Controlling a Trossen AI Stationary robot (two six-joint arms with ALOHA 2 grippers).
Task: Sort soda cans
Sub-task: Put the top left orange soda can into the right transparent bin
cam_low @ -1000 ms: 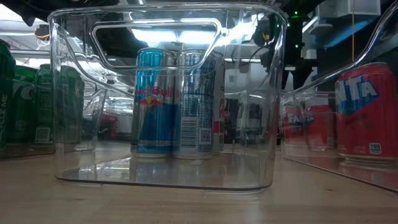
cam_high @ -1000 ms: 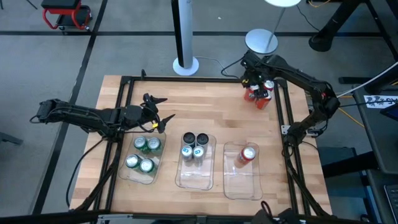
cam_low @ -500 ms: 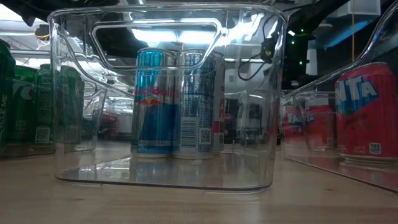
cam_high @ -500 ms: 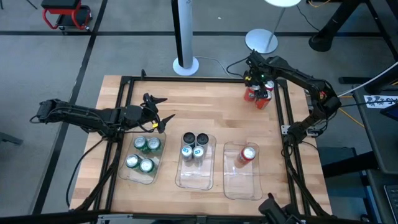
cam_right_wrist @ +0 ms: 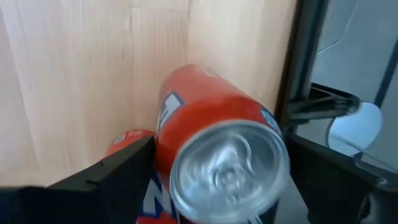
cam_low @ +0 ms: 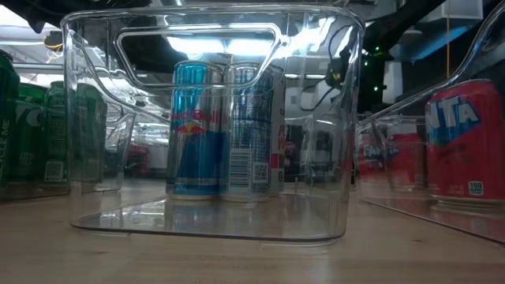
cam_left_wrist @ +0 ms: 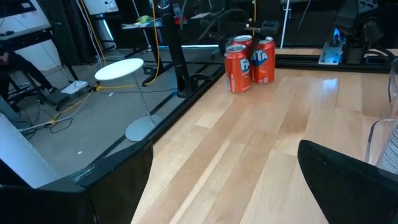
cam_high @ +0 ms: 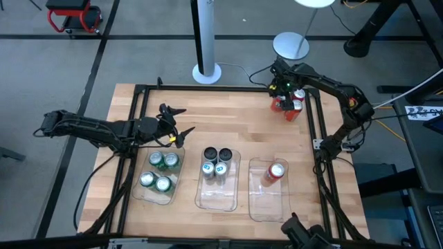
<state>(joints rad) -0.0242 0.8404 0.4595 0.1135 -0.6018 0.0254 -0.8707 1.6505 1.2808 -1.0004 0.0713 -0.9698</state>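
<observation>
Red soda cans stand grouped at the table's far right corner, on their bases; they also show in the left wrist view. My right gripper points down over them, open, its fingers on either side of one can's silver top, with a second red can beside it. Green cans fill the left clear tray, silver-grey cans stand in the middle tray, and one red can stands in the right tray. My left gripper waits open, just beyond the left tray.
A black frame rail runs close by the red cans along the table's right side, with another rail along the far edge. A white pole base and a round white stand are on the floor beyond. Bare wood lies between trays and cans.
My right gripper has sunk toward the group of red cans at the far right corner and rolled a little, staying open. The cans have kept their places.
</observation>
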